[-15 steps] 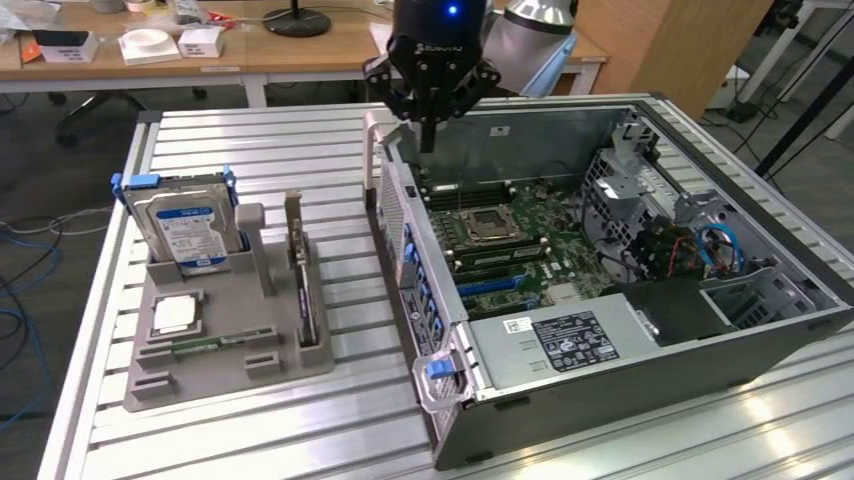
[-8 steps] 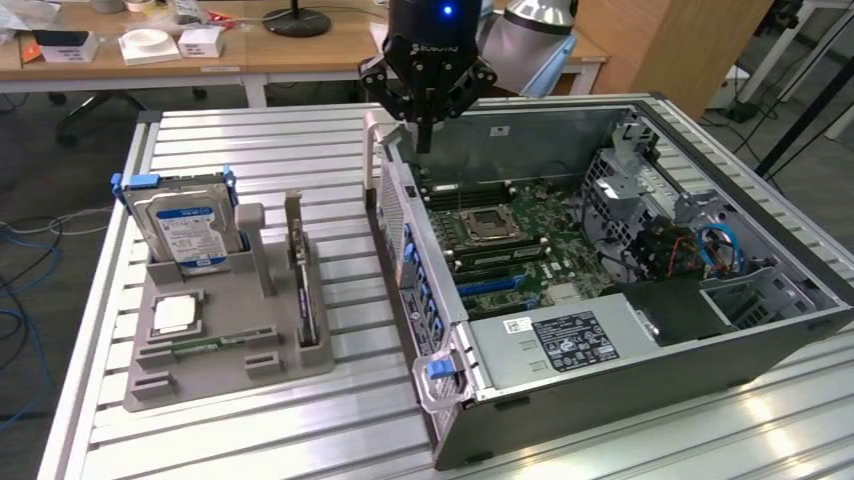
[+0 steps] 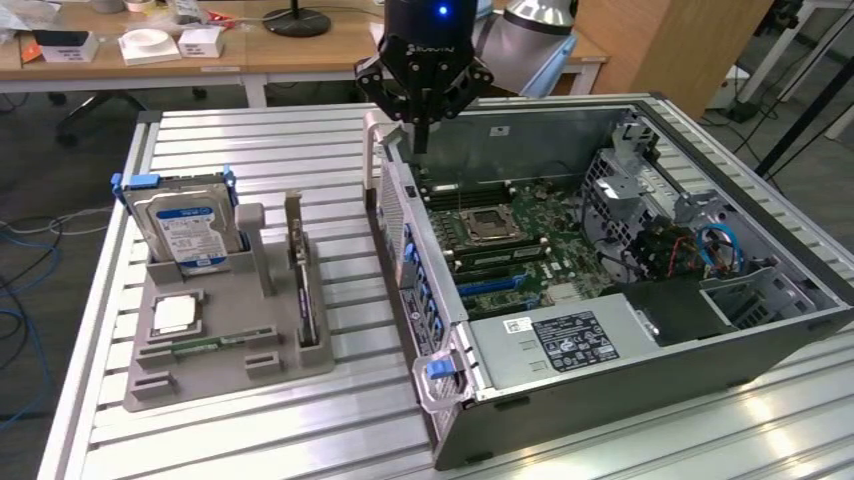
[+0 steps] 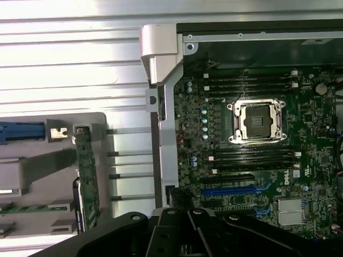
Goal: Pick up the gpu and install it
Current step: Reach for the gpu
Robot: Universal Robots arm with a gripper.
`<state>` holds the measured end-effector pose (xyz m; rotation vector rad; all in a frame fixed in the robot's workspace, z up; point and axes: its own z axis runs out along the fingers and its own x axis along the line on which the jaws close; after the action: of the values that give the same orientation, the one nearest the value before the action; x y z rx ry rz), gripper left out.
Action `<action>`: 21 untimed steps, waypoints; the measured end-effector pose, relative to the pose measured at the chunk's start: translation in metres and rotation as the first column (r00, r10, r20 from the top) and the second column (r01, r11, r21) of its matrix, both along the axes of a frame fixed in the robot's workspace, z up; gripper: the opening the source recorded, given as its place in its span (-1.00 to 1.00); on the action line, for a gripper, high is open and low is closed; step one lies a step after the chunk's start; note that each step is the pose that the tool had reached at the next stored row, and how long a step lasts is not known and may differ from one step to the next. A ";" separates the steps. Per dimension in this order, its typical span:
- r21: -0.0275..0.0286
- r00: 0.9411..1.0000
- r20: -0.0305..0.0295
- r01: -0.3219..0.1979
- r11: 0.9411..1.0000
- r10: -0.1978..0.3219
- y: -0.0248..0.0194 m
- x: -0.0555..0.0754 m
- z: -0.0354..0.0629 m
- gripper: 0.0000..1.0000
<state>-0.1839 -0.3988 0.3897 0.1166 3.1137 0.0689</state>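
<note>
Beneath the closed jaws runs the case (image 3: 395,215) wall; gpu (image 3: 306,295) well aside, upright in a holder (image 3: 227,345) beside the drive (image 3: 187,225).

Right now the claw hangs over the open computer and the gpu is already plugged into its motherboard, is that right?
Not quite. The claw does hang over the open computer, but the gpu is not in the motherboard: it stands on edge in the grey holder beside the computer, as the exterior view shows.

green motherboard (image 4: 257,160), blue slot (image 4: 236,189), grey tray (image 3: 224,300), blue-white drive label (image 3: 187,228), perhaps dark-green gpu (image 4: 87,171)
</note>
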 end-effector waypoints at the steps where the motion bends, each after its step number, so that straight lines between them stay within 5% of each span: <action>1: 0.000 1.000 0.000 0.000 1.000 0.000 0.0000 0.000 0.0000 -0.79; 21: 0.000 1.000 0.000 0.000 1.000 0.000 0.0000 -0.010 -0.0006 -0.79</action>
<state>-0.1940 -0.3988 0.3891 0.1166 3.1137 0.0688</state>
